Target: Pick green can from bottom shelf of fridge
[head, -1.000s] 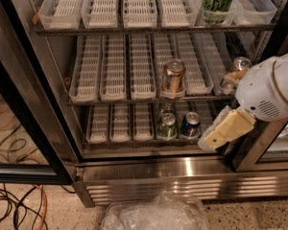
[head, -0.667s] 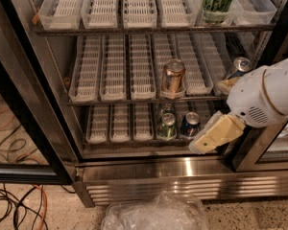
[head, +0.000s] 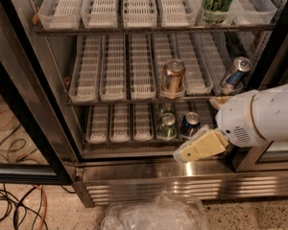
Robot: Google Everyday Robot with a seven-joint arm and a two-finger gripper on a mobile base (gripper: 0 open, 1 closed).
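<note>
Gripper (head: 194, 150), open and empty, hovers over the fridge (head: 149, 171) sill at four o'clock from the green can (head: 166, 127), short and silver-topped, upright on the bottom shelf (head: 119, 124) just beside a dark blue can (head: 189, 123).

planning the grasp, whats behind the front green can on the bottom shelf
A second green can stands behind the front green can in the same lane; only its top shows, the rest is covered. The gripper hangs in front, below the dark blue can.

One camera looks down closely into the fridge (head: 182, 175), claw (head: 183, 154) lower right.
</note>
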